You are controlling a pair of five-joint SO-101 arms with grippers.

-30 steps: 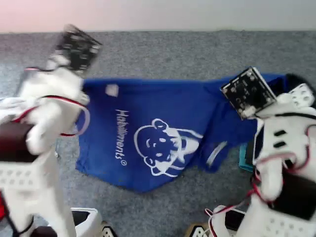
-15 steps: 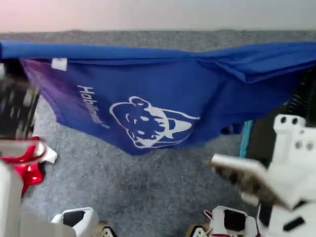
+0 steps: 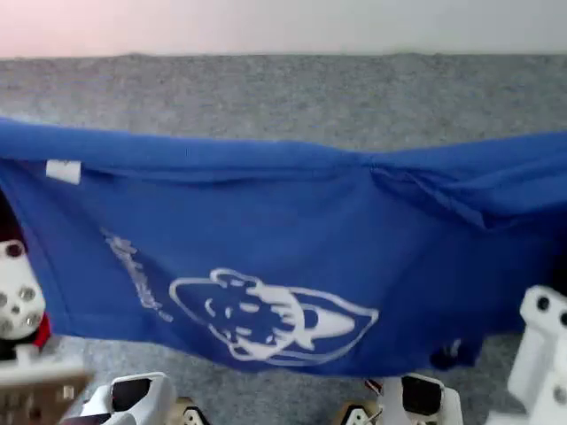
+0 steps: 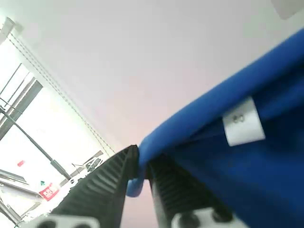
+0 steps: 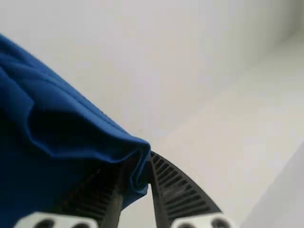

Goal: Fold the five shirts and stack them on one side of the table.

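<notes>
Blue shirt (image 3: 292,230), one item, raised and spread wide between my two grippers, its top edge running as a long folded band from one side of the high view to the other. Left gripper (image 4: 142,166): clenched on that folded edge, with the cloth pinched between the two ribbed fingers (image 4: 102,183) and a small roll of fabric poking out on the near side of them. White label (image 4: 242,121): sewn inside the shirt, just beyond the left gripper along the band, facing the wrist camera. Right gripper (image 5: 137,175): likewise clamped on the shirt, grasping a bunched, rounded fold of cloth between its fingers (image 5: 173,190), with the rest of the fabric falling away to one side of it. White print (image 3: 266,319): a cartoon figure with a line of lettering beside it, low on the hanging panel, between the two grippers. Creases gather in the cloth toward the right gripper's end. Grey surface (image 3: 292,97): visible past the shirt's top edge and under its lower hem; I cannot tell whether the hem touches it. Two white arm bases (image 3: 133,394) sit under the hem. Red object (image 3: 40,332): on the left gripper's side, partly hidden. Bright window (image 4: 28,142): behind the left gripper.
</notes>
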